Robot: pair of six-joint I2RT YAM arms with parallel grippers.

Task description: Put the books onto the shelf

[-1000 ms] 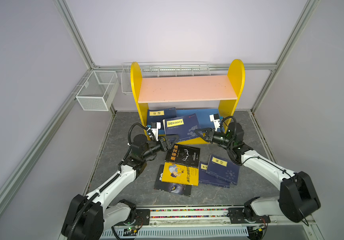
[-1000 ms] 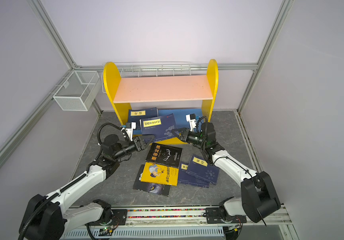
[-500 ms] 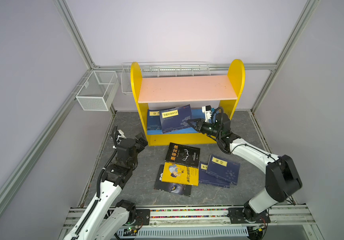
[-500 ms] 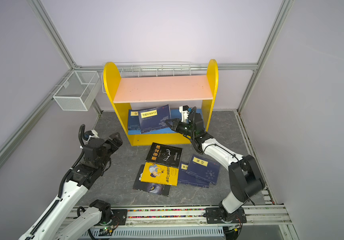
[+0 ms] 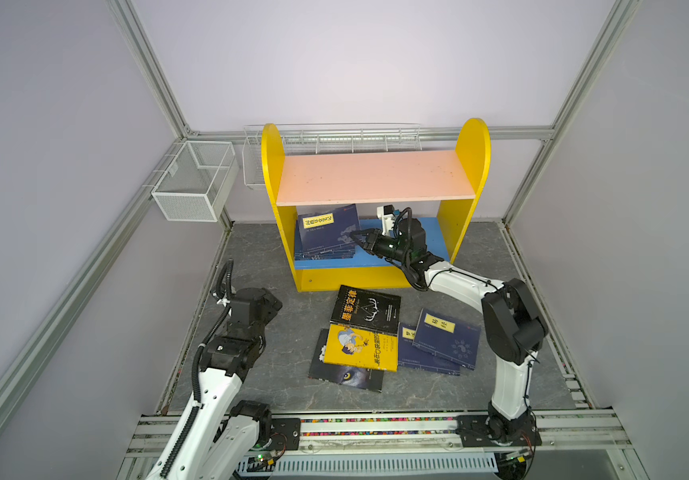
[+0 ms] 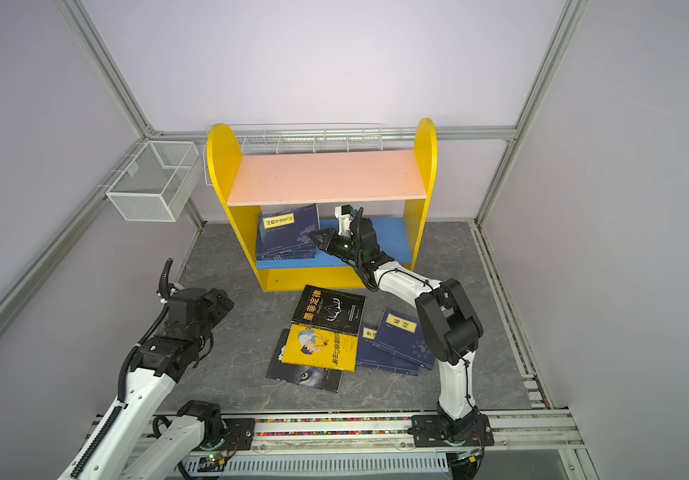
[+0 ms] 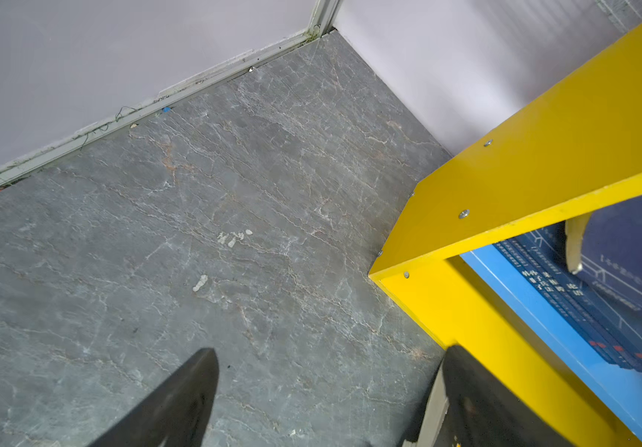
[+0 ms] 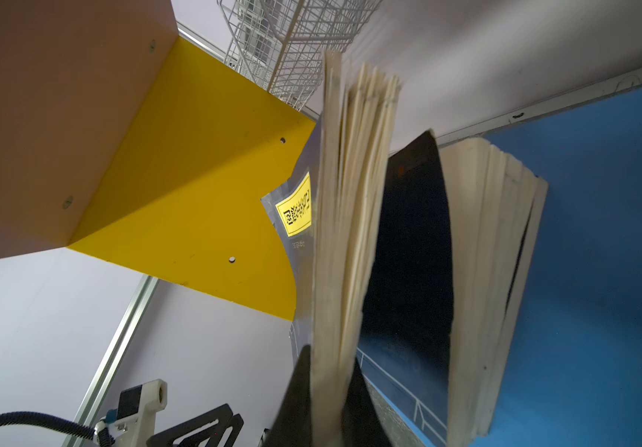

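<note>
Reaching into the lower bay of the shelf (image 5: 473, 141), the right gripper (image 5: 357, 240) was clamped on a navy book (image 5: 326, 228) tilted over the stack (image 5: 322, 254) on the blue board (image 5: 432, 237). The left gripper (image 7: 331, 350) hung spread beside the shelf. Other books (image 5: 365, 309) lay on the floor (image 5: 292, 316).

Shelf (image 5: 473, 141) yellow sides, pink top, blue base; shelf books (image 5: 326, 237) navy, yellow labels.

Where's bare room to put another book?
The pink upper board is bare; so are the blue lower board beside the right yellow panel and the floor left of the loose books. Crowded: that board's left end, navy books and the right pincer.
</note>
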